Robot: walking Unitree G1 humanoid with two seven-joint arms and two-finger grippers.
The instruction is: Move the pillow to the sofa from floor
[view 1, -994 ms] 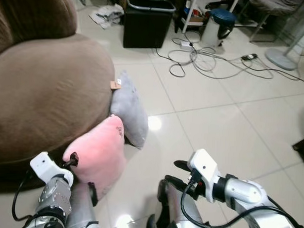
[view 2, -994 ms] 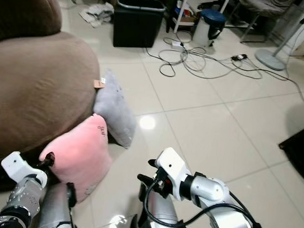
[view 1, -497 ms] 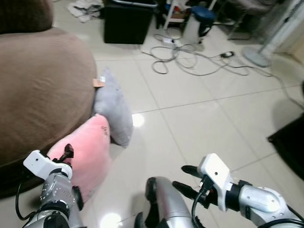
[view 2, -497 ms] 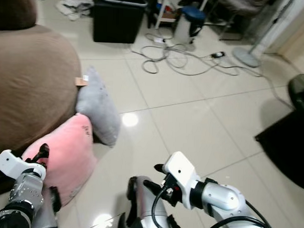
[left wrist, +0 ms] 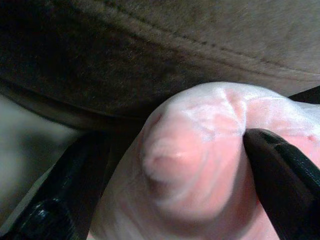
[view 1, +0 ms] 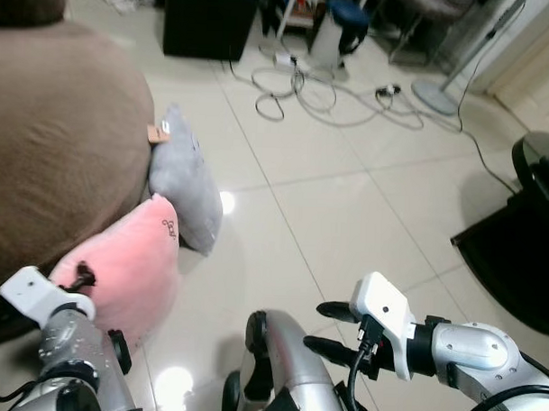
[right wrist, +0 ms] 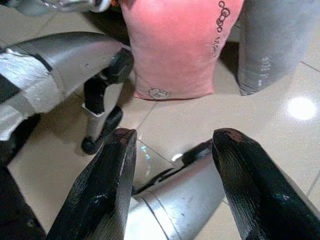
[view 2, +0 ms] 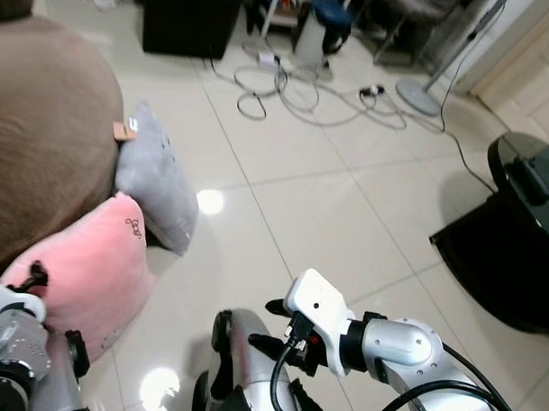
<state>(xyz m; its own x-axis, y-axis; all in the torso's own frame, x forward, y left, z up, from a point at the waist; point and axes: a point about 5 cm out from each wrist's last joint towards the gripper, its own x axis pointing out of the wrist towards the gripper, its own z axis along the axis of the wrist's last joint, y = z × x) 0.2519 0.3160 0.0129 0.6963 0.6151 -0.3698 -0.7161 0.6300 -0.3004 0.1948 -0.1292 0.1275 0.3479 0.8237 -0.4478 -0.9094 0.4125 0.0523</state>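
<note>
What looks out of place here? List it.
Two pillows are on the floor, propped against the sofa: a pink pillow and a grey pillow. The left pincer is open around a corner of the pink one. A tangle of cables sprawls across the tiles further back.

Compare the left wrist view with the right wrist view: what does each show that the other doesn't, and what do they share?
Left wrist: the left gripper open around a corner of the pink pillow against the brown sofa. Right wrist: the right gripper open above the tile floor, the grey pillow and the pink pillow's embroidered face. Shared: the pink pillow.
</note>
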